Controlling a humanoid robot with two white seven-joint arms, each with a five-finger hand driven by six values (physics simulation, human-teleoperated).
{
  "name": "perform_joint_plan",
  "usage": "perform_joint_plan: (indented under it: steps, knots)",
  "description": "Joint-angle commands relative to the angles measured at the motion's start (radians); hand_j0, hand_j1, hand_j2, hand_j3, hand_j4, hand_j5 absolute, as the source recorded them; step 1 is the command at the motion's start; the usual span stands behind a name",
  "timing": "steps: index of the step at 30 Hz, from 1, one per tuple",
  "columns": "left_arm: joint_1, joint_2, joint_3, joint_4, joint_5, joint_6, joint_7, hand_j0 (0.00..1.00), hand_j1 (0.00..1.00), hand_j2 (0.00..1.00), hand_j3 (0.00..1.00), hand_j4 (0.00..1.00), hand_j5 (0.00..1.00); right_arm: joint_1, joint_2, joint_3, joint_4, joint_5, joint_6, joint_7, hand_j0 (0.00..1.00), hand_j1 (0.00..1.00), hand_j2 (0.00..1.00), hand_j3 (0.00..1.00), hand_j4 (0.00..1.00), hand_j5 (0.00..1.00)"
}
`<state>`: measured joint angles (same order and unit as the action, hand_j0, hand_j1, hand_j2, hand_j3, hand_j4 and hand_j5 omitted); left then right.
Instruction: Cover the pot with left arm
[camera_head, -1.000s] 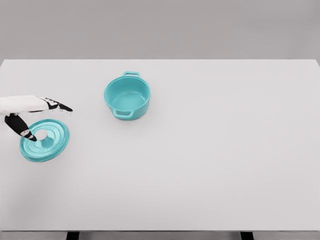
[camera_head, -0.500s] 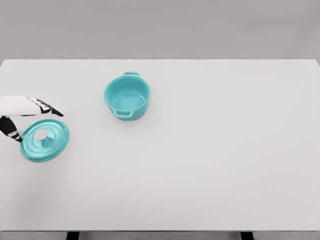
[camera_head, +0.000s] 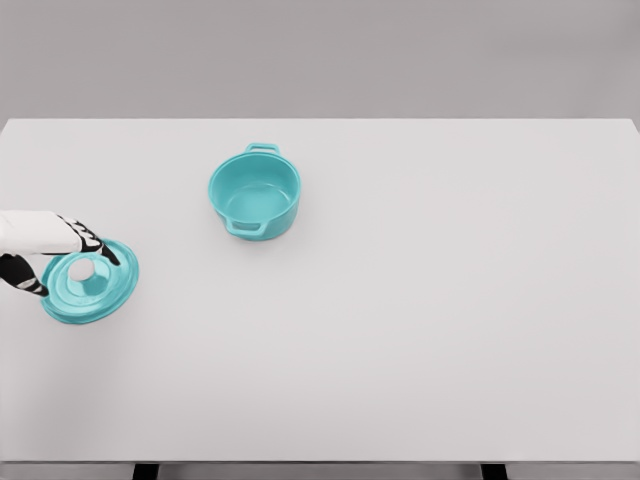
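Straddling the lid's (camera_head: 90, 282) knob with spread fingers, the left hand (camera_head: 45, 250) grips nothing; the pot (camera_head: 255, 192) sits well apart.

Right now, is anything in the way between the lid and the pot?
No. The table between the lid and the open pot shows nothing else. The left hand is at the lid's knob.

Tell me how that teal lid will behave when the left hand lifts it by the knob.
The lid looks like a rigid, shallow disc, so it probably won't flex. Its only hold is the small pale knob at the centre, which looks smooth; lifted there, it may swing or tilt. The left hand reaches over it from the left edge; contact is unclear.
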<state>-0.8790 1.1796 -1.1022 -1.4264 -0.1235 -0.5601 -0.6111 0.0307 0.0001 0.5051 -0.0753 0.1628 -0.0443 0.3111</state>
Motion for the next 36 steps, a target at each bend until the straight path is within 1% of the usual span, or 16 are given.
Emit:
perform_joint_plan:
  steps: [1,14,16,22,36]
  knots:
    - [0.0,-0.001,0.001,0.004,0.004,0.005,0.0,0.77,0.77,0.77,0.77,0.77,0.77,0.0,0.0,0.0,0.0,0.0,0.0,0.0,1.0,1.0,1.0,1.0,1.0,1.0]
    - [0.009,-0.006,-0.001,0.007,-0.001,0.009,0.0,0.76,0.76,0.76,0.76,0.76,0.76,0.0,0.0,0.001,0.0,0.0,0.0,0.0,1.0,1.0,1.0,1.0,1.0,1.0]
    - [0.011,-0.012,-0.001,0.007,-0.002,0.022,0.0,0.74,0.74,0.74,0.74,0.74,0.74,0.0,0.0,0.0,0.0,0.0,0.0,0.0,1.0,1.0,1.0,1.0,1.0,1.0]
    - [0.015,-0.041,0.001,0.041,-0.016,0.045,0.0,0.74,0.74,0.74,0.74,0.74,0.74,0.0,0.0,0.0,0.0,0.0,0.0,0.0,1.0,1.0,1.0,1.0,1.0,1.0]
    - [0.023,-0.049,0.001,0.043,-0.038,0.052,0.0,0.73,0.73,0.73,0.73,0.73,0.73,0.0,0.0,0.001,0.0,0.0,0.0,0.0,1.0,1.0,1.0,1.0,1.0,1.0]
